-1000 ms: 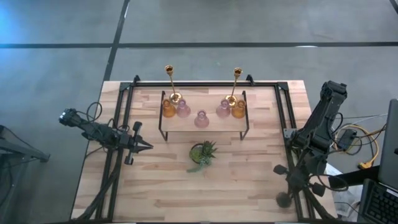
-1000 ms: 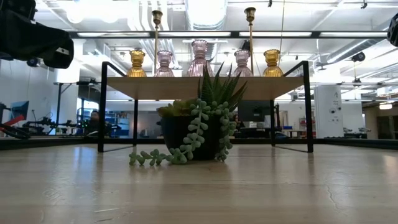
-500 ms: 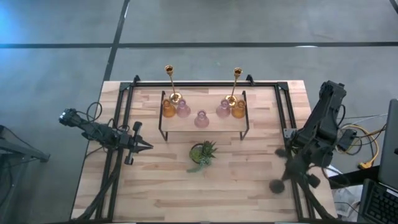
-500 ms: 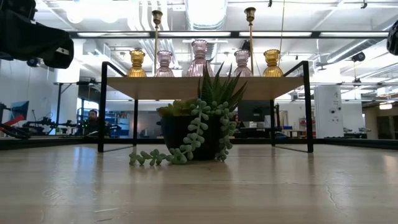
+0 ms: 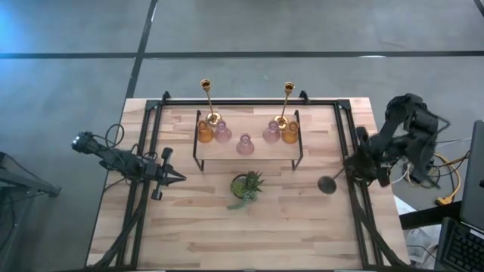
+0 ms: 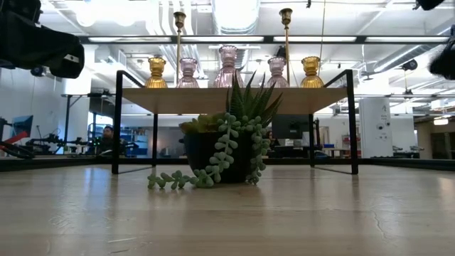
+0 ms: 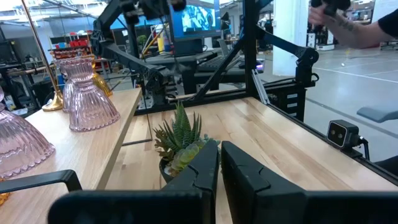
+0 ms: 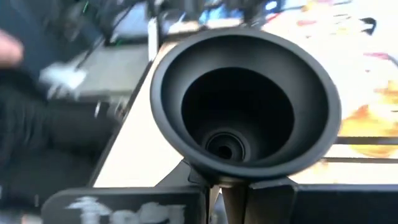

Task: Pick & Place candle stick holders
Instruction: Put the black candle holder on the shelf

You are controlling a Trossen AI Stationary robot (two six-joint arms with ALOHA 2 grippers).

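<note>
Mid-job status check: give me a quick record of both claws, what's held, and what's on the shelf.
right claw: shut on black candle stick holder, over the table's right side
left claw: shut, empty, waiting at the table's left
shelf: two gold candle stick holders, two amber holders, three pink holders
plant: on the table, in front of the shelf

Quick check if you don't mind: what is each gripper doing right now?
Left gripper: shut, holding nothing, over the table's left side.
Right gripper: shut on the black candle holder, carried over the table's right edge.
</note>
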